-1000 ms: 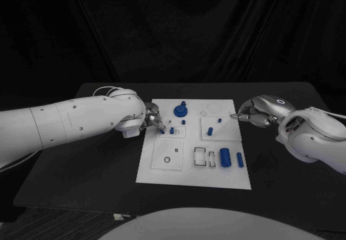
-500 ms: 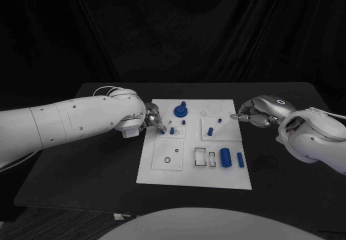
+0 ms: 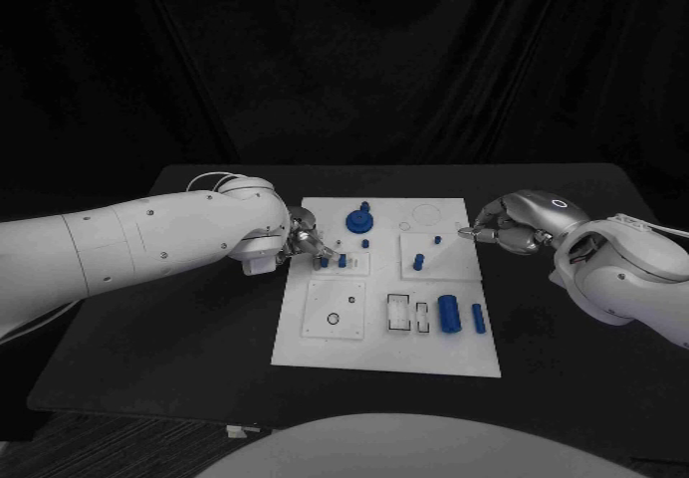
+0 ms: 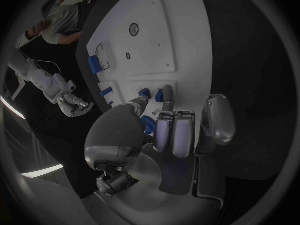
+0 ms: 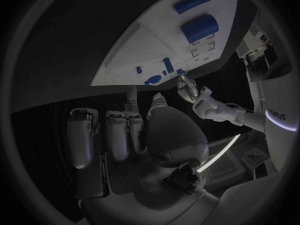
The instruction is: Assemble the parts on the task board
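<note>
The white task board (image 3: 387,344), a flat rectangular plate with shallow recessed pockets, is lying in the middle of the black table (image 3: 158,349). No writing is legible on the board; in the right wrist view, lettering on the robot's white body is showing at the circle's rim but cannot be read with certainty.

The left hand (image 3: 305,242) is hovering over the board's left edge with its silver fingertips (image 4: 167,96) drawn close together above two small blue pegs (image 3: 342,260); whether they are pinching anything cannot be told. Compared with one second earlier, this hand is reaching slightly further in over the board, its fingertips now nearer the pegs. The right hand (image 3: 506,227) is staying at the board's right edge, unchanged, its fingers curled inward; whether its fingertips are gripping a small part cannot be told.

The blue parts are lying where they lay before. A round knobbed piece (image 3: 357,218) is standing near the board's far edge, with a short peg (image 3: 418,263) standing upright in a square pocket towards the right. Nearer the robot, a thick smooth cylinder (image 3: 448,312) is lying on its side just beside a thinner rod (image 3: 478,319). A square inset plate (image 3: 334,307) with a small dark ring is occupying the near left portion.
</note>
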